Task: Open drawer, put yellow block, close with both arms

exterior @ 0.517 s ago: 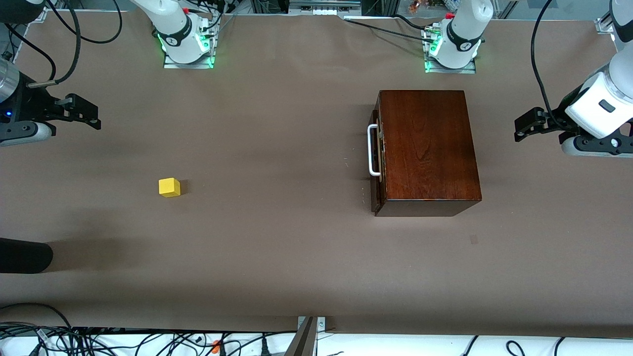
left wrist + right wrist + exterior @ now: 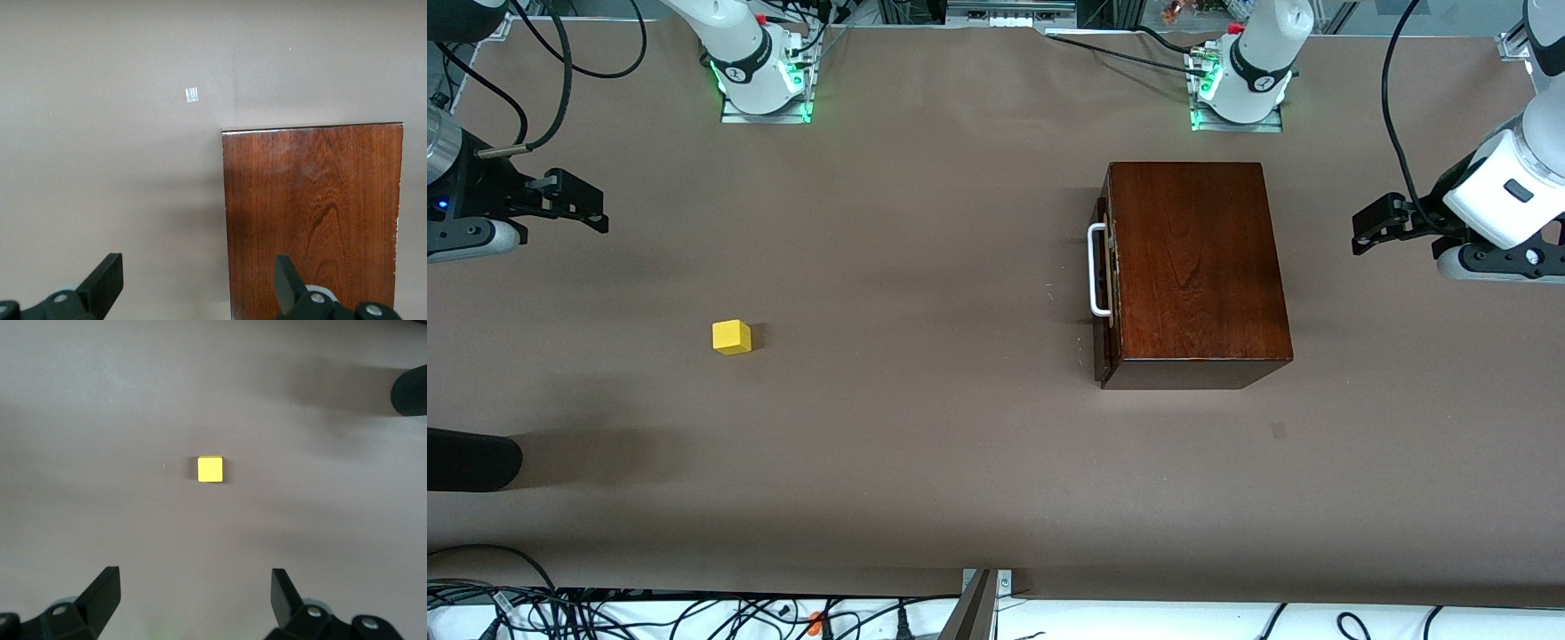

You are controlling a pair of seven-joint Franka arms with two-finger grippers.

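The drawer (image 2: 1103, 284) is fully closed in the dark wooden box (image 2: 1196, 267), which stands toward the left arm's end of the table (image 2: 960, 462), about midway between the edge where the bases stand and the one across from it. Its white handle (image 2: 1096, 271) faces the middle of the table. The yellow block (image 2: 731, 337) lies alone on the bare table toward the right arm's end, well apart from the box.

The left gripper (image 2: 1371, 229) hangs over the table at the left arm's edge, beside the box; its fingers (image 2: 107, 283) are spread wide and hold nothing. The right gripper (image 2: 583, 206) hangs over the opposite edge, also wide open and empty, with the block in its wrist view.

I think the main risk is the box sliding when the handle is pulled, because nothing holds it down. The block is small, so an off-centre grasp may push it away.

The inside of the drawer is hidden. The left wrist view shows only the top of the box, not the handle. A dark object (image 2: 471, 460) at the table edge is cut off and I cannot say what it is.
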